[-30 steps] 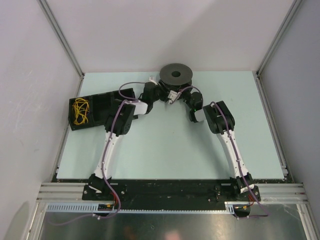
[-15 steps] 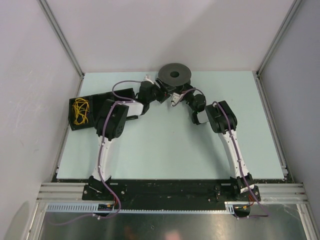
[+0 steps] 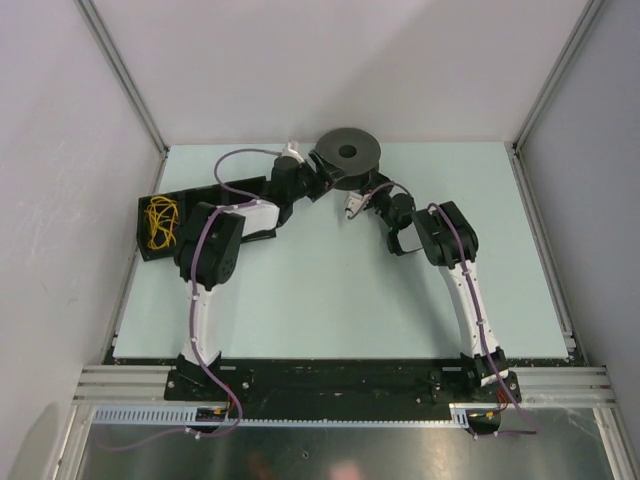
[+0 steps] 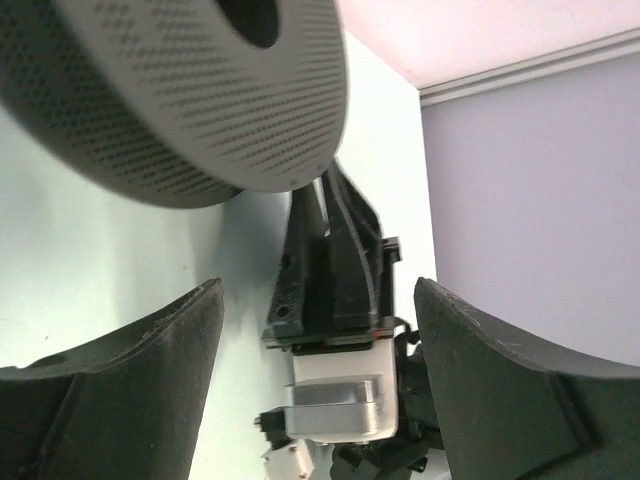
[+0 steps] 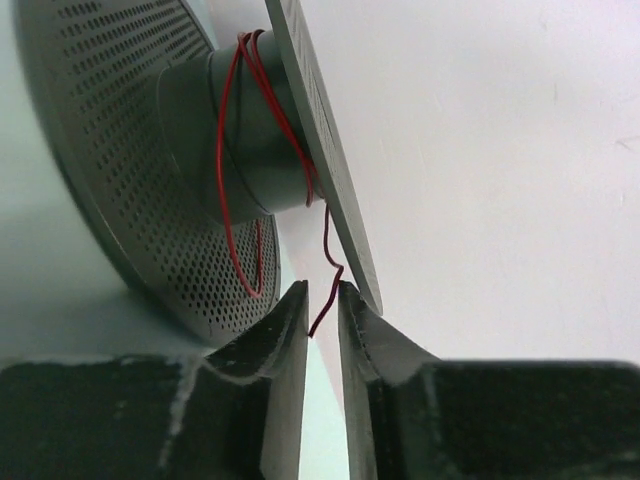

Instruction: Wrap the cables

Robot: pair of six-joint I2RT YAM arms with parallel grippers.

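Count on the surface (image 3: 330, 300): one perforated grey spool (image 3: 349, 152) at 12 o'clock, carrying one dark-red cable (image 5: 228, 170), and one black bin (image 3: 205, 205) at 9 o'clock, holding one yellow bundle (image 3: 160, 222). Two arms are fitted, with two grippers: the left gripper (image 3: 318, 184) and the right gripper (image 5: 322, 295).
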